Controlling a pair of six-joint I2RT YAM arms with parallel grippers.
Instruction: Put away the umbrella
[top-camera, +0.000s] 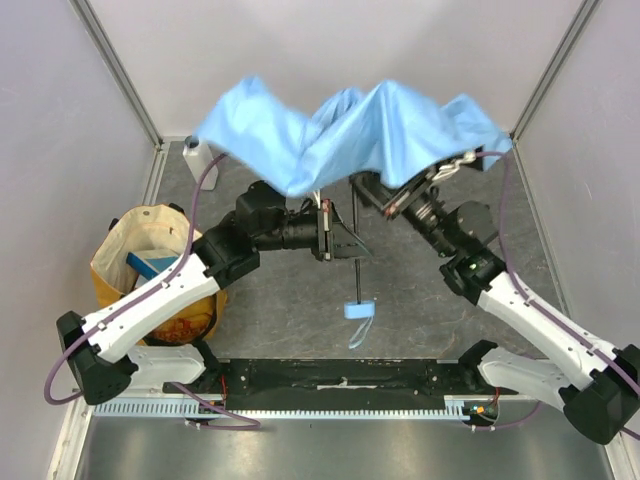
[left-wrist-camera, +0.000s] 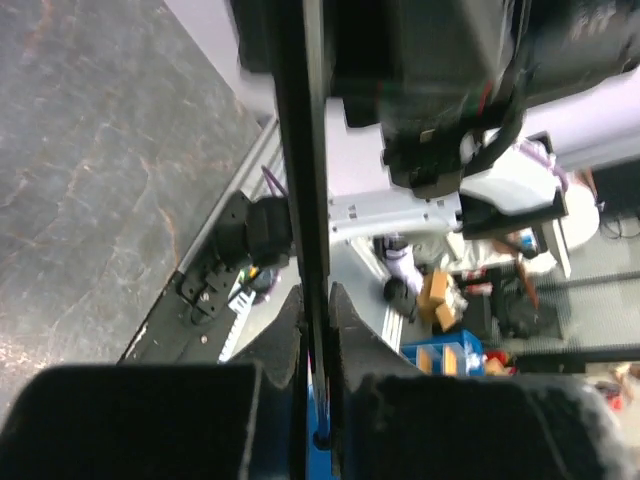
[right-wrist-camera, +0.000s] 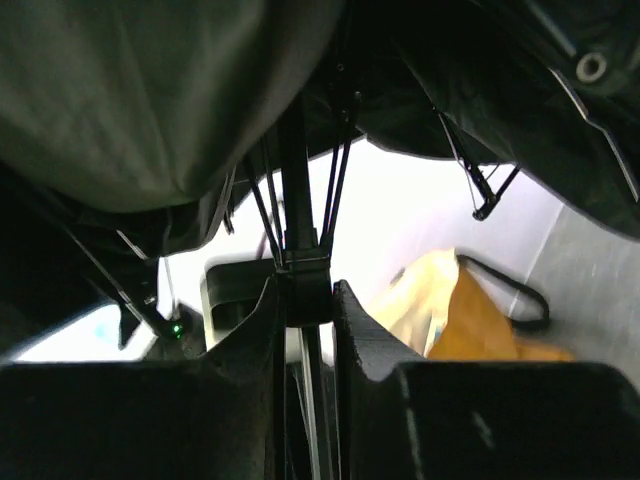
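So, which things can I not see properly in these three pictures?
Top view: the canopy of the umbrella covers the fingertips of the right gripper.
Left wrist view: the left gripper and the bottom edge hide the shaft's lower end.
Right wrist view: the canopy's underside is too dark for detail, and the inside of the tote bag does not show.

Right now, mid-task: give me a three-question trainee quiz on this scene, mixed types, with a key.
1. Multiple choice: the left gripper is shut on which part of the light sky-blue fabric folding umbrella? A blue handle, B black metal shaft, C strap loop.
2. True or false: the yellow-and-cream tote bag sits to the robot's right.
3. Fill in: the right gripper grips the shaft's black collar just under the ___.
Key: 1 B. 2 False, it sits to the robot's left. 3 canopy.
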